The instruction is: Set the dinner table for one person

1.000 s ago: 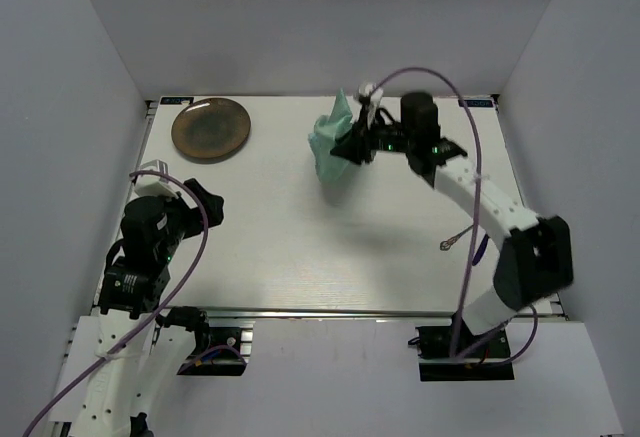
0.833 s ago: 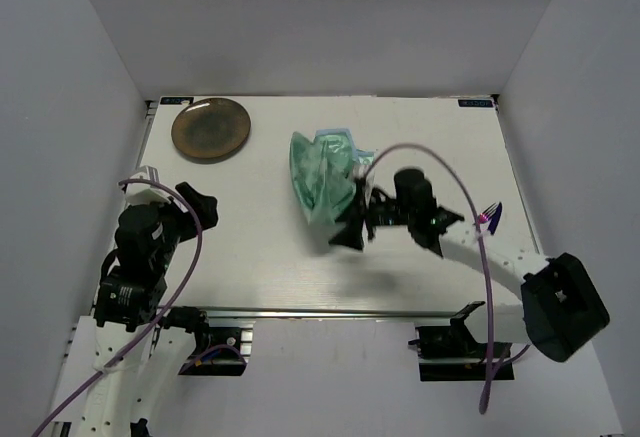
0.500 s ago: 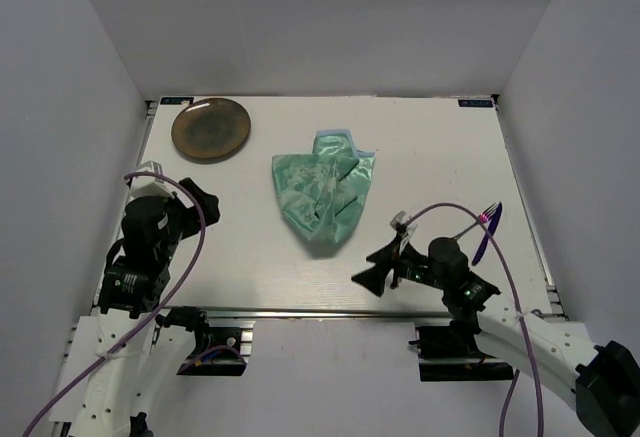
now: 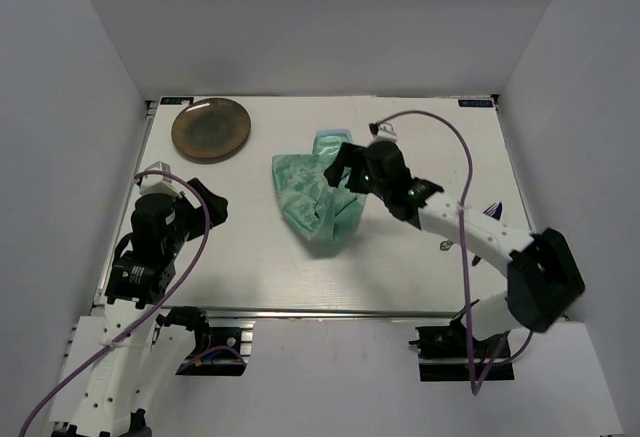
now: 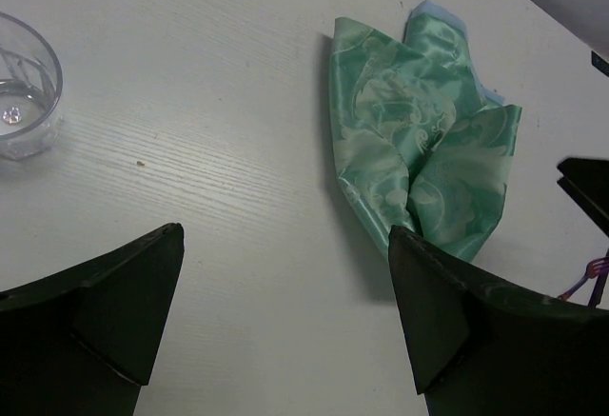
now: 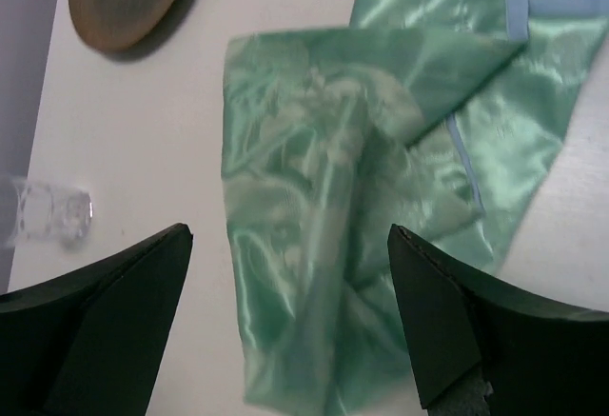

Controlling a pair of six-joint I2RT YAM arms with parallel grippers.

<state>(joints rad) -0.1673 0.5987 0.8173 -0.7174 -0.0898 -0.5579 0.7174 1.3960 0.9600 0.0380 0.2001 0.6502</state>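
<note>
Lying crumpled, a glossy green placemat point(image 4: 318, 197) drapes the white dinner table point(image 4: 250, 247).

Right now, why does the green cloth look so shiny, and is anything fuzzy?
Right wrist view: the green cloth is glossy, so light bounces off it in pale patches; the glass at the left edge looks faint and fuzzy. Left wrist view: the cloth throws a dark shadow on the table along its left side. Top view: shadows on the table are soft and faint.

Table point(image 4: 250, 247) ctr: placemat point(image 4: 305, 197); glass point(image 5: 27, 83) prob. left
</note>
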